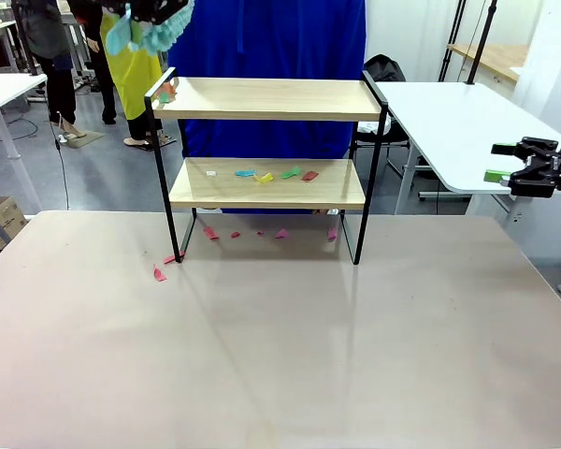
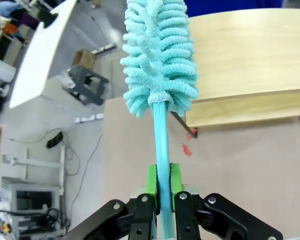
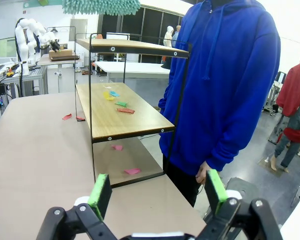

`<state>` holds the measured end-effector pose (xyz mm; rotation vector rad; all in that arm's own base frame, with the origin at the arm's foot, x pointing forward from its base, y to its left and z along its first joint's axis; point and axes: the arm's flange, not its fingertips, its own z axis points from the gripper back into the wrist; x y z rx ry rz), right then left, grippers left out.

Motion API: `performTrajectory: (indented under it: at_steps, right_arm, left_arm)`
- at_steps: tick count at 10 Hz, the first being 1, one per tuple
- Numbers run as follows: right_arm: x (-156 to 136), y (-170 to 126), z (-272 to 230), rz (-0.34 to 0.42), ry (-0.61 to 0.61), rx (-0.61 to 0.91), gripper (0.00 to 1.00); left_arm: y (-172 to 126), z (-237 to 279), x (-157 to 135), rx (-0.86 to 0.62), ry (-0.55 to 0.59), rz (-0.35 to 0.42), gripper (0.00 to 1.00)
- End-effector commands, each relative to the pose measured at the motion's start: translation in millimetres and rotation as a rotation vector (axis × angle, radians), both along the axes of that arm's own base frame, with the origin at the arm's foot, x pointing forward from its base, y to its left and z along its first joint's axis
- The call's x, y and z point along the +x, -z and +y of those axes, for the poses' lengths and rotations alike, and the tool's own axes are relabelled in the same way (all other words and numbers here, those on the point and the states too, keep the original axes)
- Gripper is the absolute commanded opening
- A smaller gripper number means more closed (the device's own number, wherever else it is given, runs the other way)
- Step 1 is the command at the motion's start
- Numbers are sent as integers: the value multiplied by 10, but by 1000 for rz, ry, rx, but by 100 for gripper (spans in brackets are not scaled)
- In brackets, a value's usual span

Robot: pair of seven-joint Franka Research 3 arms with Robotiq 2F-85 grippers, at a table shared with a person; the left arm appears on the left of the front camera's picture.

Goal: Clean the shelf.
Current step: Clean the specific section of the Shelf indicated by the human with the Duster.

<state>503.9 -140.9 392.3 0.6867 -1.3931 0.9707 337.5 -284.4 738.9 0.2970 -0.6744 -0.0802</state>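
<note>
Clamping the duster, the left gripper hangs above the shelf's left end, nearer than the right gripper, which gapes off its right side.

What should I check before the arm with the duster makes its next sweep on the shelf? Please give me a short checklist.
1. Left claw shut on the handle of the duster: ok.
2. Duster head above the left end of the top board of the shelf: ok.
3. Top board free of litter: not ok, a small scrap lies at its left end.
4. Lower board clean: not ok, coloured scraps lie in a row there.
5. Right claw open and well away from the shelf: ok.
6. Person clear of the sweep: cannot tell; the person stands close behind the shelf.
</note>
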Motion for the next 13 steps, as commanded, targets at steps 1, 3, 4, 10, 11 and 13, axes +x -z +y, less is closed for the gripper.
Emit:
performTrajectory:
  at_steps: [1, 3, 4, 10, 11, 13]
  right_arm:
    - [2, -26, 10, -6, 0, -1, 100]
    - [2, -26, 10, -6, 0, -1, 100]
    - [2, -26, 10, -6, 0, -1, 100]
    - [2, -26, 10, -6, 0, -1, 100]
    - [2, -26, 10, -6, 0, -1, 100]
    - [2, -26, 10, -6, 0, -1, 100]
  left_arm:
    - [0, 361, -159, -107, 228, 38, 13]
    - [-258, 815, -322, -113, 455, 94, 13]
    - [-337, 1034, -452, -81, 553, 138, 13]
    - [-93, 1414, -889, 227, 1225, 350, 13]
    - [78, 1382, -935, 347, 1262, 409, 13]
    - [500, 1210, -948, 491, 1395, 510, 13]
